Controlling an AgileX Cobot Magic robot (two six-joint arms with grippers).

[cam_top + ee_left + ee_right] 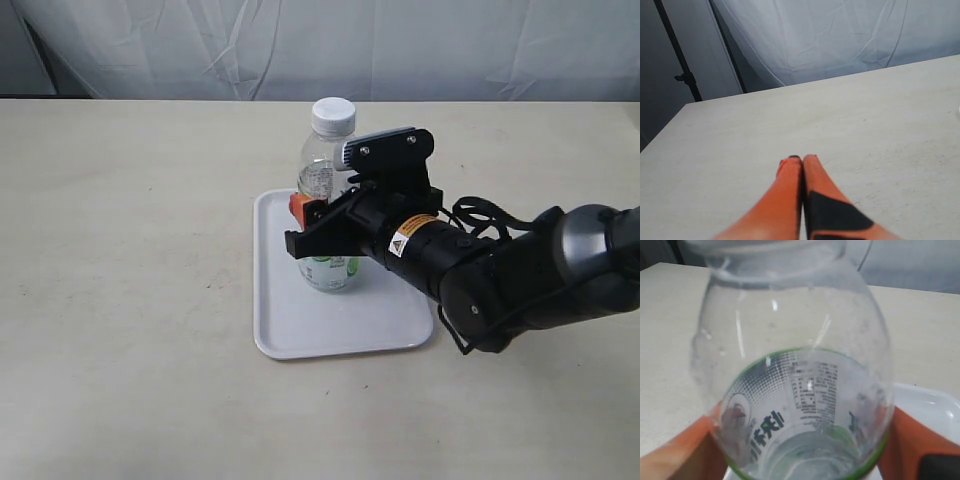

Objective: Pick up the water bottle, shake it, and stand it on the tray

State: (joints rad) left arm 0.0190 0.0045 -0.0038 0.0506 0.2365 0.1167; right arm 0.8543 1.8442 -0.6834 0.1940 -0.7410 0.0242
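note that the right gripper [322, 228] pinches the water bottle [320, 168] at its label between its orange fingers [912, 447], likely to keep it upright; its base appears to rest on the tray [300, 335]. the left gripper [799, 161] waits over the table [865, 125], fingers pressed together, holding nothing. count: one bottle, one tray, two grippers.
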